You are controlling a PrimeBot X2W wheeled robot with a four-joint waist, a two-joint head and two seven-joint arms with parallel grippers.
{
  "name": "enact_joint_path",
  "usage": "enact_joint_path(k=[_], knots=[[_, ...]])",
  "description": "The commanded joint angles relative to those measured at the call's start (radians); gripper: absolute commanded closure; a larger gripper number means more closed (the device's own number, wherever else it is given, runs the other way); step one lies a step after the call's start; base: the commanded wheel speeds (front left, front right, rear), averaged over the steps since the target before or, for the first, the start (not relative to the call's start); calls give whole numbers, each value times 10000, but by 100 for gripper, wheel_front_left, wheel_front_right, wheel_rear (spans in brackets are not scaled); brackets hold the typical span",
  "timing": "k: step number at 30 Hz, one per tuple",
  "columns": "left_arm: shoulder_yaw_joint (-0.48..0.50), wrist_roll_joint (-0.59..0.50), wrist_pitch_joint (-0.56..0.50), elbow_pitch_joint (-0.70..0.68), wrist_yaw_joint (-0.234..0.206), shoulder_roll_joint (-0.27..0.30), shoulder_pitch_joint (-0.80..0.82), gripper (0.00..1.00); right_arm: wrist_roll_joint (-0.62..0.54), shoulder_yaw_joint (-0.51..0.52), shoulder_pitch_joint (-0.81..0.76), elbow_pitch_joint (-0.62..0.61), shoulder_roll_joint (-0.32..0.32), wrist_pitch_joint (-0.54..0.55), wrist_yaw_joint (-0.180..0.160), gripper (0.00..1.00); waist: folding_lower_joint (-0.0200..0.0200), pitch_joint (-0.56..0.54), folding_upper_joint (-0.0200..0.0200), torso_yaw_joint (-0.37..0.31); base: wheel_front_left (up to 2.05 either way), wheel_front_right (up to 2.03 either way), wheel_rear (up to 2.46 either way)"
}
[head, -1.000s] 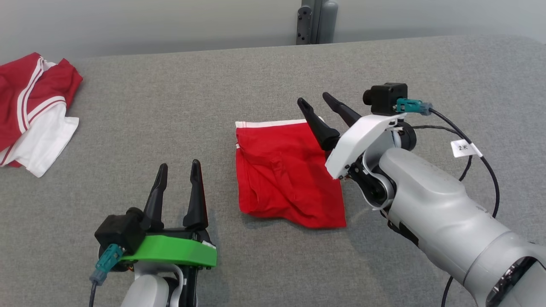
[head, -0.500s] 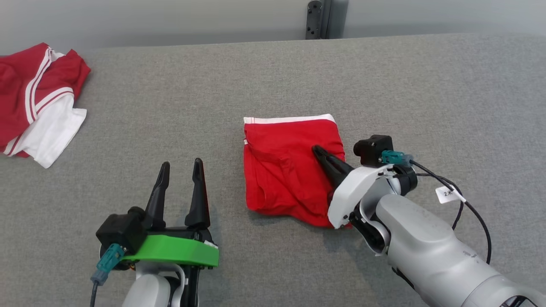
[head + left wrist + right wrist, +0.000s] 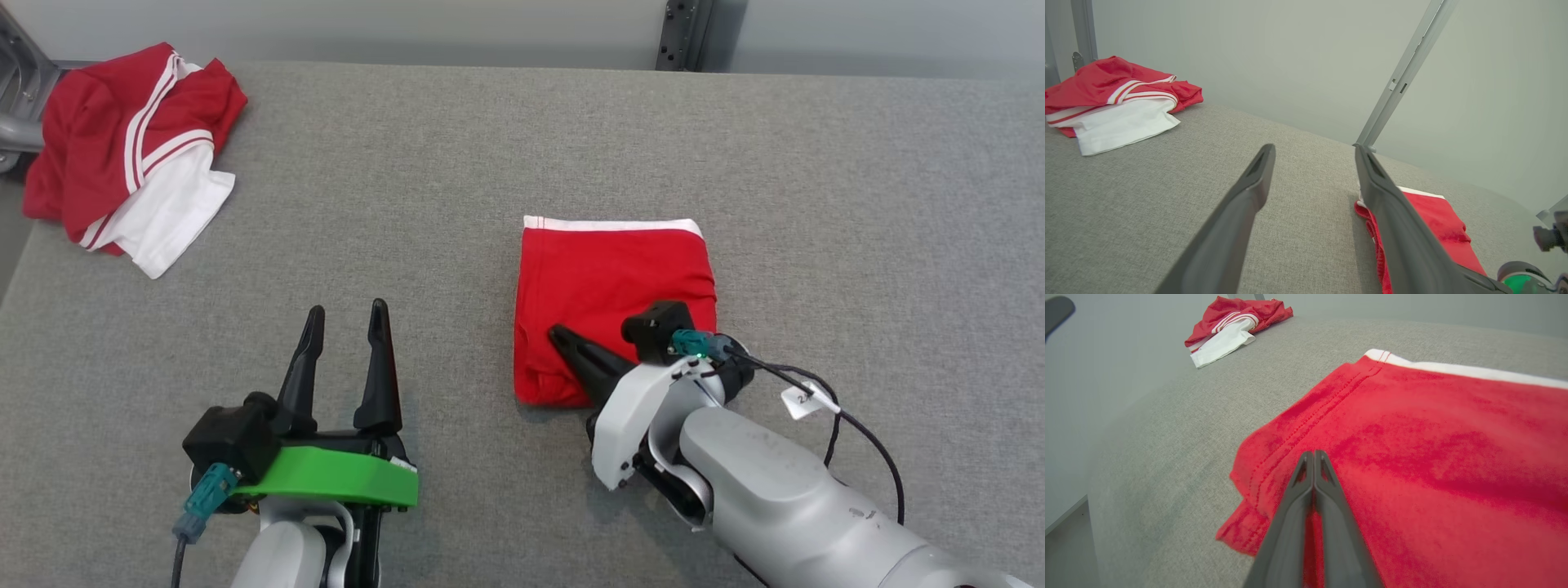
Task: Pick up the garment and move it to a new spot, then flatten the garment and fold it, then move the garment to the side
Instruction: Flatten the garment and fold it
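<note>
The garment point(image 3: 612, 278) is a red piece with a white band on its far edge, lying folded and flat in a rough square on the grey table point(image 3: 424, 188). My right gripper point(image 3: 559, 335) is shut, and its fingers lie low over the garment's near left part with no cloth pinched between them. The right wrist view shows the closed tips point(image 3: 1314, 453) against the red cloth point(image 3: 1433, 437) near its stitched hem. My left gripper point(image 3: 344, 310) stands open above bare table, left of the garment. In the left wrist view the left gripper point(image 3: 1312, 149) has the garment point(image 3: 1437, 216) beside its right finger.
A crumpled pile of red and white clothes point(image 3: 131, 147) lies at the table's far left corner, also seen as a pile point(image 3: 1114, 98) and a distant pile point(image 3: 1233, 318). A metal post point(image 3: 682, 33) rises behind the far edge. The table's left edge point(image 3: 16, 278) is close to the pile.
The head camera has shifted. My right gripper swept from the garment's far right edge to its near left part and closed; the cloth lies flatter and squarer. The left arm has moved a little.
</note>
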State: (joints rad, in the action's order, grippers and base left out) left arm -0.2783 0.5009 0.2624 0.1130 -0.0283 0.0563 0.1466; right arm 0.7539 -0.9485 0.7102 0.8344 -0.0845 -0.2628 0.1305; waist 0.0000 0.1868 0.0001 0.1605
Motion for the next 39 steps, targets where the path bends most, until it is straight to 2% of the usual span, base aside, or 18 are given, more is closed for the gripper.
enact_joint_path(k=[1, 7, 15, 20, 24, 26, 28, 29, 30, 34, 39], knots=[[23, 37, 28, -38, -44, 17, 59, 0, -72, -209, -230, -163, -46, -27, 2, 100, 0, -31, -1, 88, 0, 0, 0], [32, -1, 30, -69, -57, 6, -35, 0, 132, -1098, -480, -92, -1, -27, 2, 100, 0, -71, -1, 167, 0, 0, 0], [119, -26, 31, -80, -72, -5, -150, 0, 10, -1343, -483, -95, 61, -27, 2, 100, 0, -160, -1, 87, 0, 0, 0], [217, -88, 30, -134, -68, 33, -285, 0, -578, -897, -505, -1141, -119, -28, 2, 100, 0, -357, -1, -124, 0, 0, 0], [339, -134, 30, -199, -51, 97, -432, 0, -1207, 281, -980, -2245, -306, -28, 2, 100, 0, -593, -1, -380, 0, 0, 0], [350, -179, 24, -212, -21, 119, -478, 0, -1611, 1212, -1233, -2754, -421, -28, 1, 82, 0, -720, -1, -535, 0, 0, 0], [372, -235, 20, -216, -8, 129, -522, 0, -2087, 2208, -1658, -3182, -486, -28, 2, 38, 0, -856, -1, -692, 0, 0, 0], [397, -249, 18, -215, -26, 131, -549, 0, -2312, 2649, -1868, -3363, -482, -26, 2, 10, 0, -915, -1, -763, 0, 0, 0], [410, -271, 18, -201, -49, 131, -599, 0, -2576, 3090, -2114, -3565, -466, -28, 2, 0, 0, -982, -1, -849, 0, 0, 0], [526, -284, 20, -160, -118, 115, -770, 0, -3627, 5055, -3127, -4374, -290, -28, 2, 0, 0, -1216, -1, -1211, 0, 0, 0], [628, -543, 18, -181, -188, 186, -996, 0, -4661, 6921, -4274, -5285, -39, -28, 2, 0, 0, -1379, -1, -1613, 0, 0, 0]])
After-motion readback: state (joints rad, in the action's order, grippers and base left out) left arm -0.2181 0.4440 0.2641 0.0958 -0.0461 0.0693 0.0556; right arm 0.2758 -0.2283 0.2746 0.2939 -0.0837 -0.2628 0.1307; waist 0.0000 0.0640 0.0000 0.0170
